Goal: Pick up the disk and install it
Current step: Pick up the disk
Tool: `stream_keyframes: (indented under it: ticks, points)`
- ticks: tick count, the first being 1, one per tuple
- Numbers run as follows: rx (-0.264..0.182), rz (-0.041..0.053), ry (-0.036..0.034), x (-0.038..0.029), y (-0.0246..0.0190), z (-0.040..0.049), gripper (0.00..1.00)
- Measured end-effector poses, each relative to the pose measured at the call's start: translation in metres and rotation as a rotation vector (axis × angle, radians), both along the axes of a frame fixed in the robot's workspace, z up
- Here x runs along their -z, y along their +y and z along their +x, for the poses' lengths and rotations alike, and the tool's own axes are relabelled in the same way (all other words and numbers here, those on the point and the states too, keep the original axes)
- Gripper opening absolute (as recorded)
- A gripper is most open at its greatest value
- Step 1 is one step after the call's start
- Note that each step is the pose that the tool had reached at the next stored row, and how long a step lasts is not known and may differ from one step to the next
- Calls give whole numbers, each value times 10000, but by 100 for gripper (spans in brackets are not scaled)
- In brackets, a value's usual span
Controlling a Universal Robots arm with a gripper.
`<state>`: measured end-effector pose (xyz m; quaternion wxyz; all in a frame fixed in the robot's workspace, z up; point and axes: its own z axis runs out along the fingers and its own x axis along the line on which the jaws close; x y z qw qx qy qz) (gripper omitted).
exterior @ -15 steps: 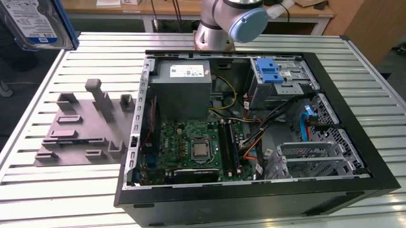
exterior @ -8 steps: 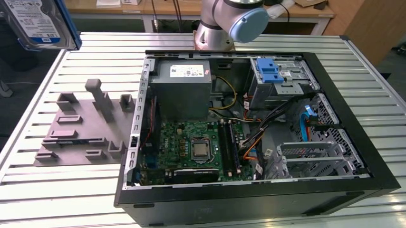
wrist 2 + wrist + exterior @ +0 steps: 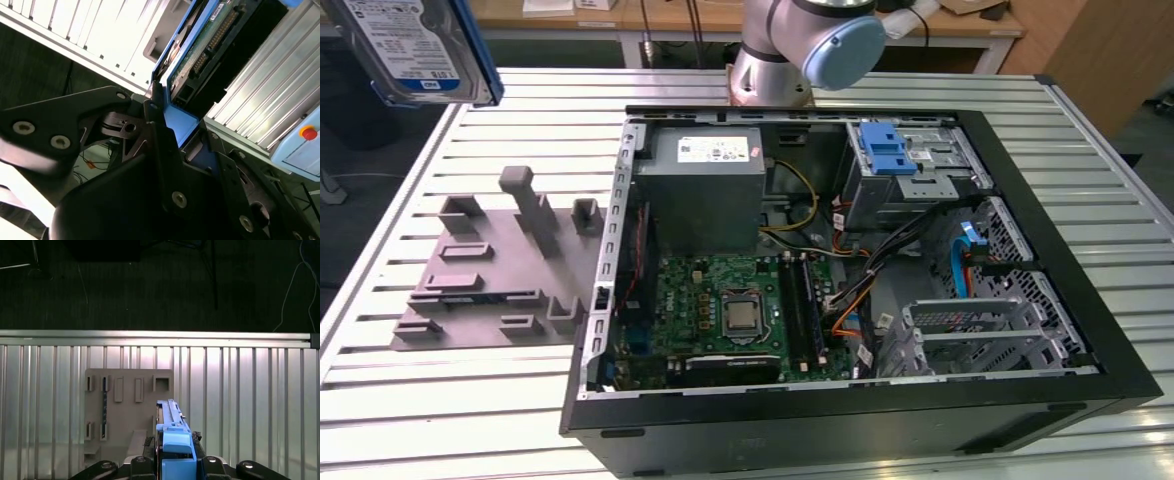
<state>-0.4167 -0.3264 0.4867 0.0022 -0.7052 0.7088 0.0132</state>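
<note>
So right now I've got the disk (image 3: pixel 420 45) up in the air, well clear of the desk (image 3: pixel 494 400), hanging over the side toward the exterior view's left. My fingers (image 3: pixel 157 145) are pinching it by the blue carrier, one on each side, and it's standing on edge between them. In the second wrist view you can see its green circuit-board side (image 3: pixel 210 30), and the label side faces the exterior view. In the first wrist view the carrier's blue end (image 3: pixel 175 445) sits just above the grey jig (image 3: pixel 127 415), which lies flat on the desk near that same edge. The open case (image 3: pixel 854 420) lies next to the jig, well apart from the disk.
</note>
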Motion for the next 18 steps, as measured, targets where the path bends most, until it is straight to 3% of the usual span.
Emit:
stream_keyframes:
  ticks: [18]
  points:
    - [1, 0, -1, 0, 0, 185, 37]
